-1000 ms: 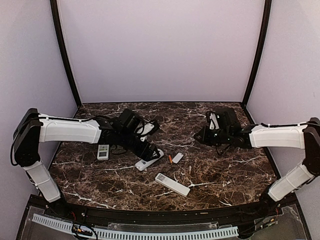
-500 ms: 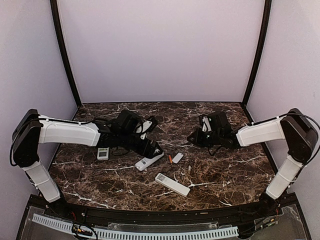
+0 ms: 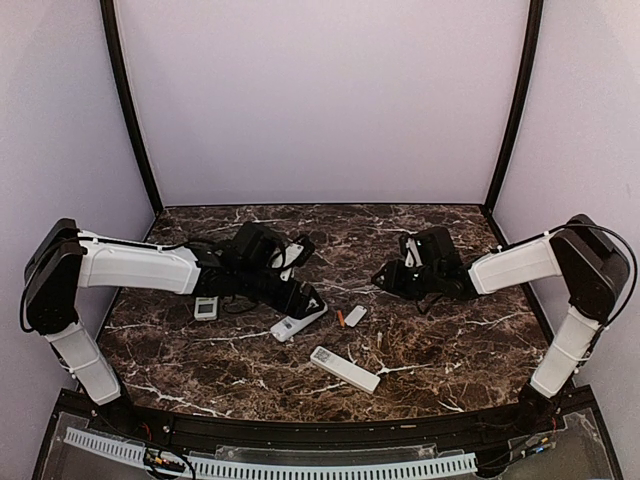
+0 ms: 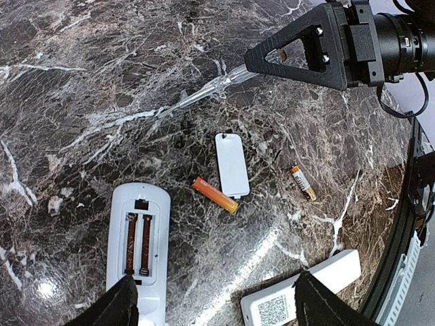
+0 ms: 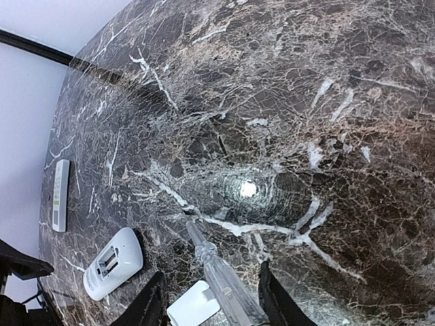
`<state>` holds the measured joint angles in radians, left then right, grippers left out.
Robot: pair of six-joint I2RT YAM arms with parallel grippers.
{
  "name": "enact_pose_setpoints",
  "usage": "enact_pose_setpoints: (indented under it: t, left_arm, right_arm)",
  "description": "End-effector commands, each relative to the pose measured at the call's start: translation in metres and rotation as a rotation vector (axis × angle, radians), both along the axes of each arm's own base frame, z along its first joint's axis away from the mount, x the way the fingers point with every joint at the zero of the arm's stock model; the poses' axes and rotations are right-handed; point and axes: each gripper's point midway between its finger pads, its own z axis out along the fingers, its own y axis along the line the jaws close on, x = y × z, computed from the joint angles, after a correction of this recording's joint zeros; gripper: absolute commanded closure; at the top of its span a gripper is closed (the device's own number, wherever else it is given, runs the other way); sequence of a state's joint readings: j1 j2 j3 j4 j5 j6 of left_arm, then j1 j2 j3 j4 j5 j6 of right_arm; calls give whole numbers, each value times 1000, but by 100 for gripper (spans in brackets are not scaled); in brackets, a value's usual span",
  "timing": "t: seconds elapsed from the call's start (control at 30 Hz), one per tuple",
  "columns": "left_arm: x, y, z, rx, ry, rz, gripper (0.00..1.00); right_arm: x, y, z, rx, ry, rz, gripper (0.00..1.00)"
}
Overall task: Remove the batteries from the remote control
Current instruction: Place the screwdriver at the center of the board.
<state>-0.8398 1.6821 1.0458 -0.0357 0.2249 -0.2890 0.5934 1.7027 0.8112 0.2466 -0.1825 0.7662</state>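
Marble counter [image 4: 81, 81]; lot: loose batteries [image 4: 214, 195], which I judge light, stiff, slick.
I'd pinch mid-barrel, crosswise; left pincer [image 4: 216, 280] and right pincer [image 5: 209, 272] both spread.

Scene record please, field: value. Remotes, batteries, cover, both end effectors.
open remote: cover off, bay looks empty
orange battery: on the table, beside cover plate
second battery: on the table, apart from both
other remote: toward the near edge
small remote: leftmost of the three
left end effector: open, above open remote
right end effector: open, clear tool between its fingers
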Motion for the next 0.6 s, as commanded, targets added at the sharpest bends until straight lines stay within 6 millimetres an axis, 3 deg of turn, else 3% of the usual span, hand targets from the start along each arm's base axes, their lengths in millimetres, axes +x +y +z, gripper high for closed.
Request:
enact_pose_setpoints:
  t: [0.0, 0.3, 0.57]
  left_arm:
    - [-5, 4, 14, -22, -23, -7, 21]
    - [-6, 6, 10, -9, -23, -9, 21]
    - [-15, -5, 7, -30, -17, -99, 21]
  right_arm:
    - [3, -9, -8, -32, -1, -26, 52]
    - [4, -30, -15, -166, -6, -71, 25]
    - [4, -48, -5, -241, -46, -108, 15]
